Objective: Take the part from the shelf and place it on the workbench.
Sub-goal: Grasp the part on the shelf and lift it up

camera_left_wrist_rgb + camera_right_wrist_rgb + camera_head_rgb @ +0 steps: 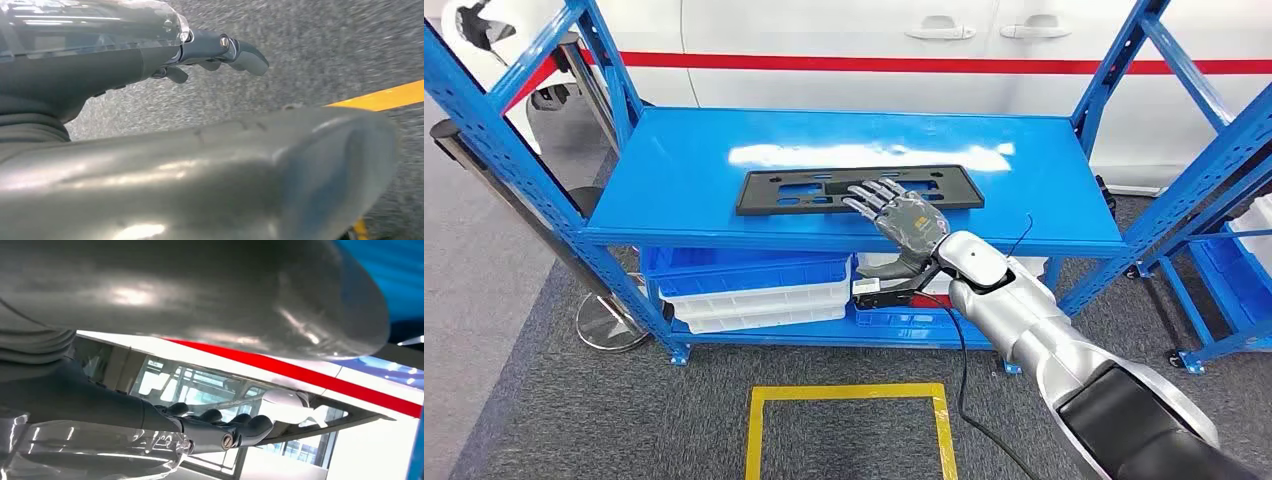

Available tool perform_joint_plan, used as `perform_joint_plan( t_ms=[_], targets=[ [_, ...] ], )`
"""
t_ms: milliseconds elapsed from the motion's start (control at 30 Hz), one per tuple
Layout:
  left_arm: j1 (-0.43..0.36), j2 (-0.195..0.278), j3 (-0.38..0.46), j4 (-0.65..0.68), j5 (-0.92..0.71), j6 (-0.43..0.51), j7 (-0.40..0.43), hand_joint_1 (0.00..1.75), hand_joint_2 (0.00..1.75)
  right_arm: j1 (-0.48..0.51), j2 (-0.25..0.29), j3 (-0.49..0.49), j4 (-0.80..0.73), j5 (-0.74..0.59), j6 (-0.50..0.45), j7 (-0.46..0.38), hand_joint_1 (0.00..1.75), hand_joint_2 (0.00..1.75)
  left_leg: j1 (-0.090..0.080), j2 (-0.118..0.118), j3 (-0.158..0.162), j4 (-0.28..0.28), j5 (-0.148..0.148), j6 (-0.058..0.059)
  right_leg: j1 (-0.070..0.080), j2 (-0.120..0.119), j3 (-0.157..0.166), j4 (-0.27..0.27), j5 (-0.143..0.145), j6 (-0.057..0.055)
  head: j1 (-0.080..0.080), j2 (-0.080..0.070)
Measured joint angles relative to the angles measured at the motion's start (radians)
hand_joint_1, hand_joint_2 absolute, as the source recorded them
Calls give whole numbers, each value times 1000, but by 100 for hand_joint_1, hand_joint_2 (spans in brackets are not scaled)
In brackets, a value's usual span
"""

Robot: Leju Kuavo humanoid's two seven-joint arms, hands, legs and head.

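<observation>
We see black flat part point(860, 190) lying on blue shelf point(674, 190), centre of frame. Right hand point(902, 214) reaches in from lower right — fingers point(871, 197) spread flat over part's right half, nothing gripped. Left hand point(220, 52) hangs over grey floor point(325, 45), fingers straight, holding nothing — yellow tape point(385, 96) nearby.

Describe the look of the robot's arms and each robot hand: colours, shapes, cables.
The right arm is glossy silver in rounded segments, with a black cover nearer the body. A thin black cable loops beside it. The right robot hand is grey with darker jointed fingers. The left robot hand has a thick grey thumb, dark grey fingers with a small silver pin, and a clear glossy cover behind them.
</observation>
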Motion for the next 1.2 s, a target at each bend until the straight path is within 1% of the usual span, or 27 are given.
perform_joint_plan(
  t_ms=[67, 100, 167, 200, 233, 267, 300, 333, 367, 400, 433, 467, 500, 533, 567, 633, 700, 733, 833, 867, 900, 933, 967, 1033, 1067, 1133, 1200],
  targets=[
    [-2, 0, 1, 1, 1, 1, -4, 0, 0, -1, -1, 3, 1, -1, 4, -4, 0, 0, -1, -2, 4, 0, -13, -7, 3, 2, -4, 3, 9, -6, 1, 0],
    [-4, -1, 2, 3, 2, 2, -9, 0, 0, -4, -2, 5, 2, -2, 7, -7, 0, 0, -2, -2, 10, 4, -20, -13, 6, 3, -7, -1, 19, -12, 2, 0],
    [-8, 0, 2, 3, 5, 3, -20, 0, 0, -19, -2, 7, -1, -7, 7, -13, 0, 0, -1, 1, 7, 29, -16, -22, 3, 5, 5, 6, -3, -27, 4, 0],
    [-10, 0, 3, 3, 5, 3, -24, 0, 0, -28, -2, 8, -1, -9, 7, -14, 0, 0, 0, 4, -12, 70, -10, -26, 1, 6, 15, 3, -12, -34, 4, 0],
    [-12, 0, 3, 3, 6, 4, -26, 0, 0, -33, -2, 8, -1, -10, 7, -17, 0, 0, 2, 6, -41, 127, -14, -31, -1, 7, 28, 0, -20, -38, 3, 0],
    [-14, 0, 3, 3, 7, 4, -28, 0, 0, -35, -1, 10, 0, -10, 7, -18, 0, 0, 3, 9, -80, 192, -33, -35, -1, 8, 40, -2, -31, -41, 3, 0],
    [-15, 0, 4, 3, 7, 4, -29, 0, 0, -32, -1, 12, 1, -10, 9, -19, 0, 0, 4, 10, -119, 247, -66, -39, -1, 8, 52, -3, -41, -42, 2, 0],
    [-15, 0, 4, 3, 7, 4, -31, 0, 0, -29, 0, 14, 3, -10, 11, -20, 0, 0, 5, 10, -152, 283, -100, -42, -1, 8, 63, -2, -51, -43, 3, 0],
    [-14, 0, 4, 3, 7, 3, -32, 0, 0, -27, 2, 16, 6, -10, 14, -19, 0, 0, 6, 11, -177, 293, -119, -44, -1, 9, 74, -2, -60, -42, 3, 0],
    [-14, 0, 4, 3, 7, 3, -34, 0, 0, -27, 5, 18, 9, -10, 17, -18, 0, 0, 6, 12, -191, 275, -107, -45, 0, 10, 84, -1, -69, -42, 3, 0],
    [-13, 0, 5, 3, 6, 2, -35, 0, 0, -28, 8, 19, 11, -11, 19, -18, 0, 0, 7, 13, -193, 229, -64, -44, 0, 11, 93, 0, -76, -41, 3, 0],
    [-12, 0, 5, 3, 5, 1, -35, 0, 0, -28, 12, 20, 13, -12, 20, -17, 0, 0, 7, 14, -188, 161, 2, -41, 0, 12, 102, 0, -83, -39, 3, 0],
    [-12, 0, 5, 3, 4, 0, -35, 0, 0, -29, 15, 21, 16, -13, 20, -17, 0, 0, 5, 16, -182, 104, 55, -36, 0, 12, 109, 0, -87, -36, 3, 0],
    [-13, 0, 5, 3, 3, 0, -34, 0, 0, -29, 18, 22, 18, -14, 21, -17, 0, 44, 2, 18, -177, 60, 91, -30, 0, 12, 112, -1, -90, -32, 3, 0],
    [-15, 0, 5, 3, 2, -1, -34, 0, 0, -29, 20, 24, 21, -15, 21, -17, 0, 87, -2, 19, -175, 37, 109, -23, 0, 12, 113, -2, -91, -27, 3, 0],
    [-17, 0, 5, 3, 0, -2, -33, 0, 0, -32, 25, 28, 26, -15, 27, -17, 0, 175, -5, 18, -173, 31, 113, -11, 1, 12, 113, -3, -92, -16, 3, 0],
    [-17, 0, 5, 3, 0, -3, -32, 0, 0, -40, 30, 32, 31, -12, 37, -13, 0, 175, 1, 19, -167, 23, 121, -1, 2, 9, 110, 13, -106, -7, 3, 0],
    [-19, 0, 5, 3, 0, -3, -32, 0, 0, -44, 32, 34, 35, -6, 41, -7, 0, 175, 4, 20, -163, 19, 123, 4, 2, 8, 96, 45, -127, -3, 3, 0],
    [-24, 0, 5, 3, 0, -2, -32, 0, 0, -51, 44, 55, 60, 46, 58, 40, 0, 175, 4, 20, -158, 18, 122, 10, -2, 4, 1, 243, -214, 4, 3, 0],
    [-25, 0, 5, 3, 0, -1, -32, 0, 0, -52, 49, 67, 72, 67, 65, 57, 0, 175, 4, 19, -158, 20, 120, 11, -4, 3, -23, 287, -222, 6, 3, 0],
    [-24, 0, 5, 3, 0, -1, -32, 0, 0, -53, 53, 78, 82, 83, 71, 69, 0, 175, 5, 18, -158, 23, 117, 10, -6, 2, -28, 292, -210, 6, 3, 0],
    [-24, 0, 5, 3, 0, 0, -32, 0, 0, -57, 56, 88, 91, 94, 75, 78, 0, 175, 5, 17, -157, 28, 113, 8, -8, 2, -11, 255, -181, 6, 3, 0],
    [-23, 0, 5, 3, 0, 0, -32, 0, 0, -63, 60, 97, 98, 104, 78, 86, 0, 175, 5, 17, -157, 34, 108, 5, -10, 0, 21, 186, -144, 6, 3, 0],
    [-24, -1, 5, 3, 0, 1, -33, 0, 0, -85, 68, 117, 113, 134, 96, 110, 0, 175, 2, 17, -160, 46, 96, -4, -9, -1, 81, 66, -105, 2, 3, 0],
    [-24, -1, 5, 3, 0, 2, -33, 0, 0, -95, 73, 132, 122, 153, 110, 124, 0, 175, 0, 17, -161, 51, 91, -10, -7, 0, 95, 37, -102, -1, 3, 0],
    [-25, 0, 5, 3, 0, 3, -34, 0, 0, -109, 80, 162, 139, 184, 142, 147, 0, 175, -1, 18, -161, 52, 87, -21, -3, 2, 97, 30, -108, -10, 2, 0],
    [-24, 0, 5, 3, 1, 3, -35, 0, 0, -121, 84, 181, 151, 192, 173, 160, 0, 175, 2, 18, -162, 64, 74, -32, -5, 1, 103, 26, -110, -22, 2, 0]
  ],
)
